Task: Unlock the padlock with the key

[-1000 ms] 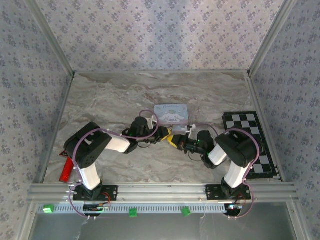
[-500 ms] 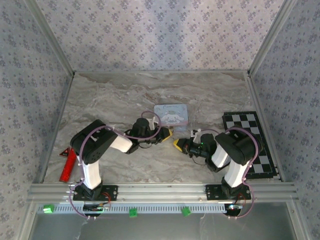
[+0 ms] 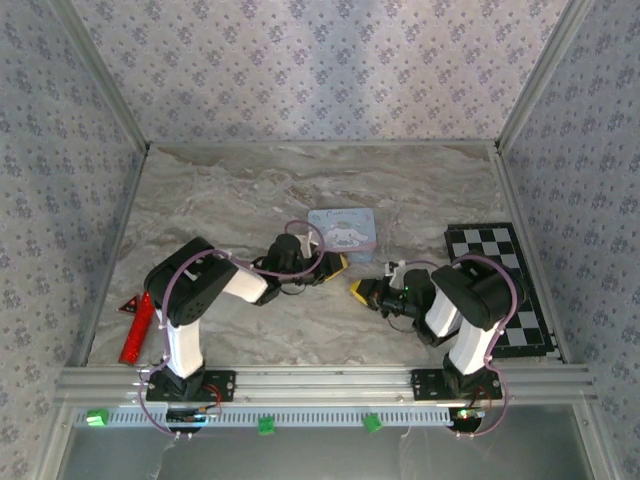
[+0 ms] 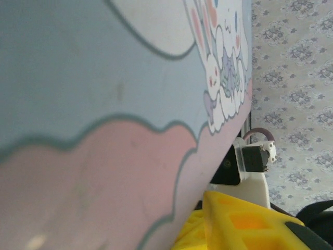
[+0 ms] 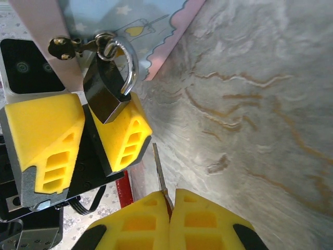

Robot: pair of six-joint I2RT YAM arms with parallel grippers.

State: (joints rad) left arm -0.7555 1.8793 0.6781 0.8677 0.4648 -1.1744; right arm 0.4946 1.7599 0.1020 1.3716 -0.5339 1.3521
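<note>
I see the tin [image 3: 343, 229] mid-way across the table [image 3: 220, 190], the padlock [image 5: 106, 94] at its 6 o'clock edge, the key [image 5: 160, 177] near at 5 o'clock, the chessboard [image 3: 495, 285] apart at 4 o'clock.

A blue-and-pink box [image 4: 104, 104] with a cartoon bunny [image 4: 223, 67] looms close; 2 yellow pincer fingers sit bottom right, patterned wall [image 4: 296, 78] beyond.

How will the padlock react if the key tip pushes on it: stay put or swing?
Probably pivots: the padlock is looped by its shackle through a small ring, so a push should swing it rather than slide it. Its metal body looks rigid and heavy for its size. The thin key in the right gripper may skid off its smooth face.
</note>
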